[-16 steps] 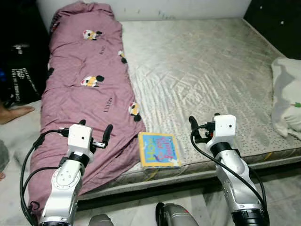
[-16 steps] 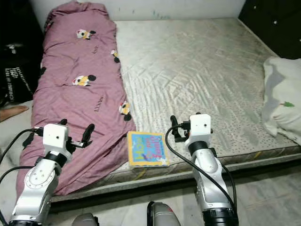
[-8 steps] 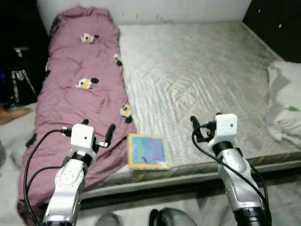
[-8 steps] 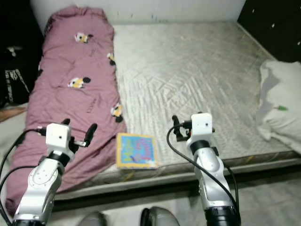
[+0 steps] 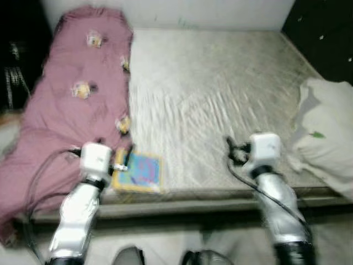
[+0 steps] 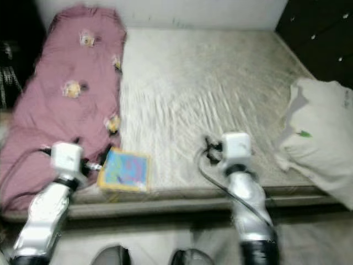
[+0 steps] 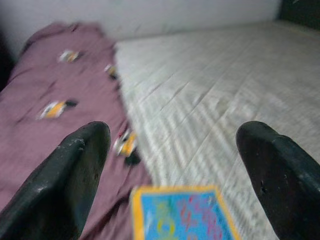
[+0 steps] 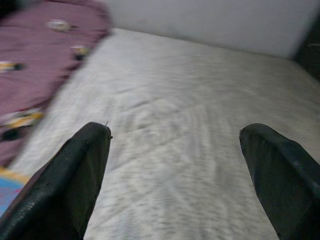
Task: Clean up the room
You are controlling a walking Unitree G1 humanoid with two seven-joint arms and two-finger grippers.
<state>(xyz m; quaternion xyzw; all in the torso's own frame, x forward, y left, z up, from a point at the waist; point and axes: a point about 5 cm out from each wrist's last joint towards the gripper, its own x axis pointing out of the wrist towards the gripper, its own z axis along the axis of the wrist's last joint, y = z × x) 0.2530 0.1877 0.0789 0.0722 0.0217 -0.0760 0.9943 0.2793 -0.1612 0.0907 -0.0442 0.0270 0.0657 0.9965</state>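
At the near edge of the bed [image 5: 220, 187], honestly nothing looked tidied yet. The book [image 5: 138, 172], blue cover with a yellow border, was lying flat right at the mattress edge, just beside the hem of the pink blanket [image 5: 60, 110], and I'd guess that was the first thing to get picked up. So the cleanup was at the very start as far as I could tell: book still on the bed, blanket still sprawled in a long heap down the robot's left side, and a white pillow [image 5: 325, 138] slumped at the right edge.

The left gripper [image 5: 113, 163] was hovering just at the book's near left corner, jaws wide apart and holding nothing. In the left wrist view the two fingers [image 7: 75, 170] framed the book [image 7: 182, 212] between them with clear space on both sides, so not touching it as far as I could see. The right gripper [image 5: 234, 152] was out over bare mattress, well apart from the book, also spread wide and empty; its wrist view had grey quilted mattress [image 8: 175, 150] between the fingers [image 8: 275, 170].

Further back the mattress ran bare to the white wall [image 5: 220, 11], with the blanket stretching all the way up there. Everything was pretty blurry, so small details were a no-go.
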